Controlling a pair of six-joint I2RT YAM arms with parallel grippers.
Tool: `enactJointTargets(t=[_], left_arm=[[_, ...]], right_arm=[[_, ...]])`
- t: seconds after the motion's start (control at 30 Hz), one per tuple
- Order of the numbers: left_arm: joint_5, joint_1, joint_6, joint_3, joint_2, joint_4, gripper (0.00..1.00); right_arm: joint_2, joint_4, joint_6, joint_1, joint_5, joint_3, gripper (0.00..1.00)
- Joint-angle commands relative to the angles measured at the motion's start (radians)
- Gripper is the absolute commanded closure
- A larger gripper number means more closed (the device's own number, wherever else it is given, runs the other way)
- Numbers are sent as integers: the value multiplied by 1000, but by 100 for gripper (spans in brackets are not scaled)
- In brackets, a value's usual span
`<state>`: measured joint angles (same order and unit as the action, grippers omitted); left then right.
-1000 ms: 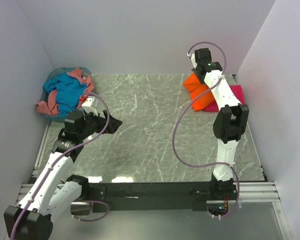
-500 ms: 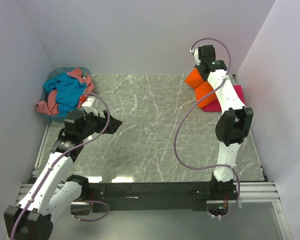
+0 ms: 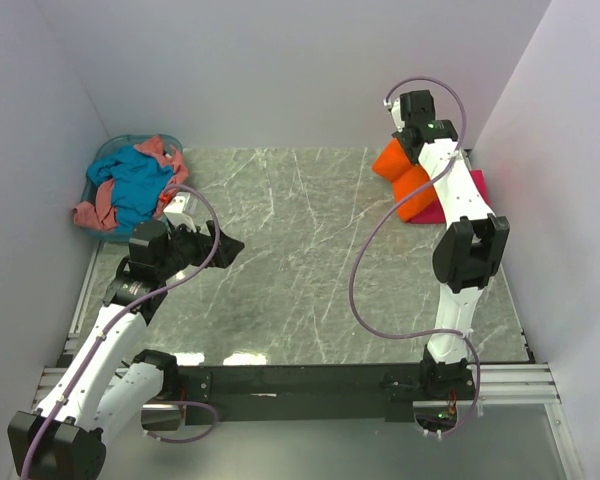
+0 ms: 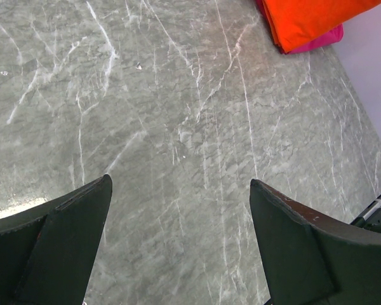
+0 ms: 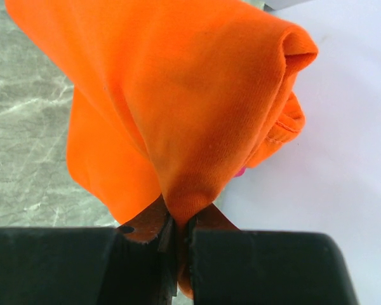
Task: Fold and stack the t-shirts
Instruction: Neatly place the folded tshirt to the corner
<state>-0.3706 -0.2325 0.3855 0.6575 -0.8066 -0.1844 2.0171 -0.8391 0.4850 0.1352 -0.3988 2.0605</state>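
Note:
My right gripper [image 3: 404, 152] is shut on the bright orange t-shirt [image 3: 404, 185] at the far right of the table and holds its edge lifted; the cloth is pinched between the jaws in the right wrist view [image 5: 178, 127]. The magenta-pink t-shirt [image 3: 458, 195] lies under it, mostly covered. Both also show in the left wrist view: the orange shirt [image 4: 311, 19] and the pink one [image 4: 324, 39]. The teal-blue t-shirt [image 3: 138, 182] and the salmon-pink t-shirt [image 3: 98, 208] lie crumpled in the basket. My left gripper [image 3: 225, 247] is open and empty over bare marble [image 4: 178, 184].
The pale blue round basket [image 3: 105, 155] stands at the far left corner. White walls enclose the table on the left, back and right; the right wall is close to the right gripper. A metal rail [image 3: 500, 380] runs along the near edge.
My right gripper has moved slightly up and right with the orange shirt's edge. The left arm has not moved.

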Motion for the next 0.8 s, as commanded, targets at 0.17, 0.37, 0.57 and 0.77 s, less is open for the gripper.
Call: enactJointTargets(t=[0.17, 0.37, 0.57, 0.77], left_arm=[[-18, 1, -14, 7, 17, 31, 5], [-19, 1, -16, 7, 14, 33, 5], [-17, 1, -16, 7, 15, 31, 5], [-14, 1, -17, 8, 7, 30, 5]], right_arm=[[-74, 21, 12, -23, -18, 26, 100], [-38, 31, 27, -40, -28, 43, 100], [-5, 61, 52, -63, -35, 36, 100], [23, 89, 69, -80, -14, 44, 100]])
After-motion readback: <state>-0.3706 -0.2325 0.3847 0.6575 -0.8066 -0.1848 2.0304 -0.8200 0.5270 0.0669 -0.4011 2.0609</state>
